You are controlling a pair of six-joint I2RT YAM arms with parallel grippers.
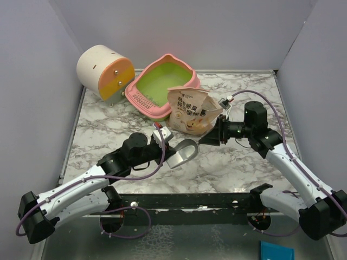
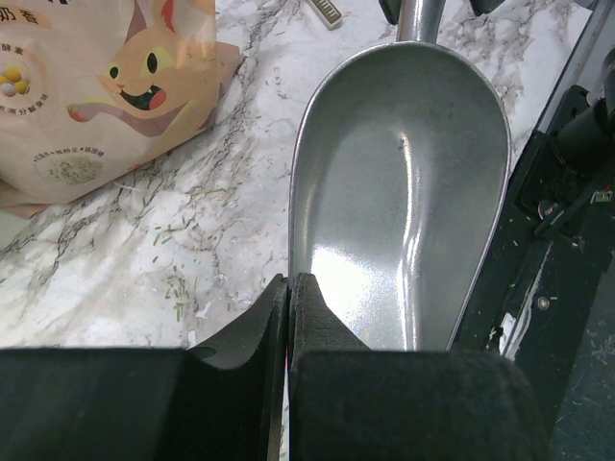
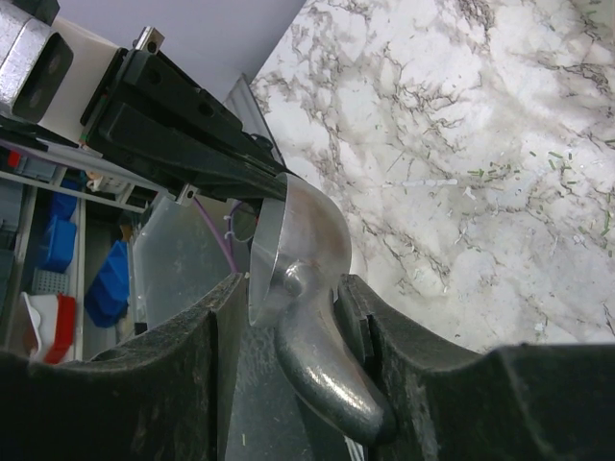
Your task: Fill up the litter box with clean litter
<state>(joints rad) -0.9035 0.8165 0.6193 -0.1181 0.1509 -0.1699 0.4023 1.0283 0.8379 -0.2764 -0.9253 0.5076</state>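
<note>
The pink litter box (image 1: 142,99) with a lime-green inside stands at the back, and no granules show in it. The clean litter is out of view. The tan cat bag (image 1: 191,111) stands in front of the box, and its cat print shows in the left wrist view (image 2: 96,86). My left gripper (image 1: 167,147) (image 2: 288,283) is shut on the rim of the grey metal scoop (image 1: 183,153), whose bowl (image 2: 404,192) is empty. My right gripper (image 1: 205,140) (image 3: 293,288) straddles the scoop's handle (image 3: 322,360). One pad is against the handle and a gap remains at the other.
A cream-and-orange cylinder (image 1: 104,72) stands at the back left beside the box. Grey walls close the left, back and right. Small green flecks lie on the marble (image 2: 173,279). A black rail (image 1: 184,200) runs along the near edge.
</note>
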